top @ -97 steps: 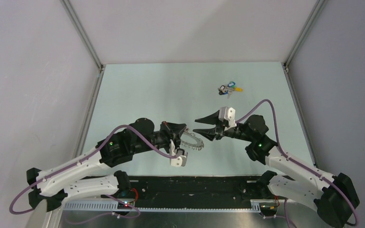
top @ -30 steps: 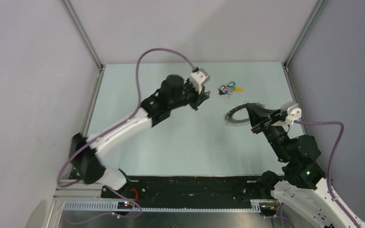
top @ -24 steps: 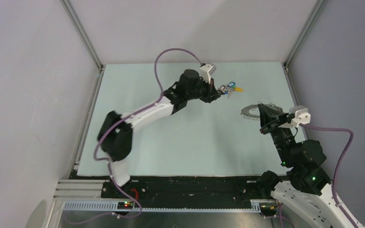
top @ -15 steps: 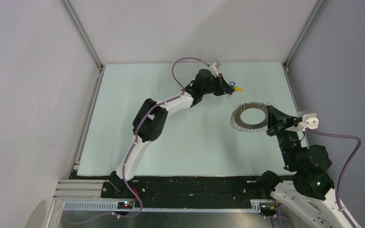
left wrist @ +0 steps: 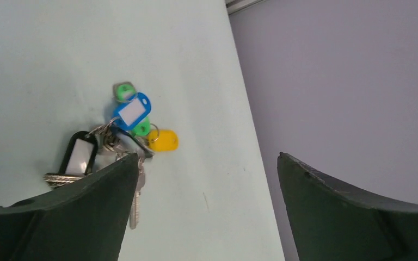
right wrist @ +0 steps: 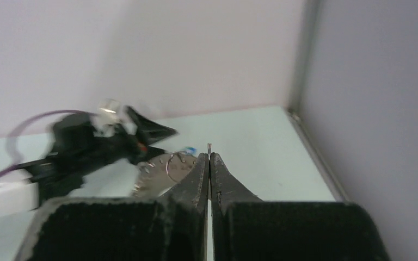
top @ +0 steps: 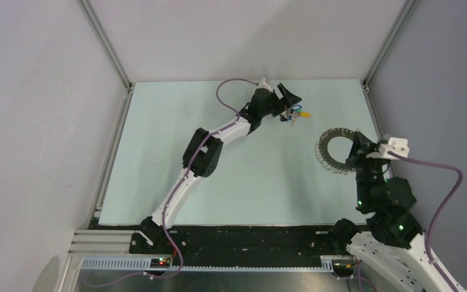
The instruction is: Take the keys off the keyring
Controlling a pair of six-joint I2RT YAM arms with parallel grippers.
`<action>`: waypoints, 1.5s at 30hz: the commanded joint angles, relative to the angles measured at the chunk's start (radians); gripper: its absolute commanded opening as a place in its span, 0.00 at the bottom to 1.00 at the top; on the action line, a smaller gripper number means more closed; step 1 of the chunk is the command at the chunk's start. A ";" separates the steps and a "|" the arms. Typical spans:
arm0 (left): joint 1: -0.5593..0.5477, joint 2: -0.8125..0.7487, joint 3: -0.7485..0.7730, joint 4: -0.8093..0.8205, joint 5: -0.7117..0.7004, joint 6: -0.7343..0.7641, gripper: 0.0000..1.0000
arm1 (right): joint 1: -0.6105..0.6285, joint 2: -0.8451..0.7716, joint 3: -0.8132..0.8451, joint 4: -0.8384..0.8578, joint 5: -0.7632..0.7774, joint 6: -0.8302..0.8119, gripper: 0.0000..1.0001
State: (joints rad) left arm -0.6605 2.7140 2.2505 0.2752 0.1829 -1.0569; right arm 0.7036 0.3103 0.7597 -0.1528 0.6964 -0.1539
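The keyring [top: 323,155], a big silvery ring of small wire loops, hangs above the table's right side. My right gripper [top: 357,152] is shut on its rim. In the right wrist view the ring [right wrist: 155,175] shows left of the closed gripper [right wrist: 209,155]. The keys [top: 292,115] lie on the far table in one heap. It includes a green head [left wrist: 123,91], a dark head with a white insert [left wrist: 80,157], a blue tag [left wrist: 131,112] and a yellow tag [left wrist: 163,140]. My left gripper [left wrist: 208,155] is open just above and beside them, holding nothing; in the top view this gripper [top: 290,101] hovers over the heap.
The far wall [left wrist: 348,81] stands close to the keys. A metal frame post [right wrist: 300,54] marks the far right corner. The left arm [top: 200,149] stretches diagonally across the table's middle.
The left gripper opened over the key heap and the arm reached farther back. The right arm carried the keyring to the right, and it now looks tilted up.
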 commanded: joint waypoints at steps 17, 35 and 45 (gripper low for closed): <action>-0.007 -0.717 -0.410 -0.160 -0.038 0.494 1.00 | -0.556 0.423 0.078 0.152 0.359 0.114 0.82; 0.060 -1.532 -1.047 -0.488 -0.224 0.683 1.00 | -0.335 0.351 0.225 -0.132 -0.043 0.268 0.99; 0.078 -1.917 -1.154 -0.617 -0.591 0.839 1.00 | -0.139 0.346 0.244 -0.125 -0.117 0.321 0.99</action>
State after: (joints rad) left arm -0.5861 0.8909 1.1240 -0.2893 -0.1989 -0.3367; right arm 0.5320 0.6617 0.9730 -0.2874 0.6186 0.1322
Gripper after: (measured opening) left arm 0.996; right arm 0.993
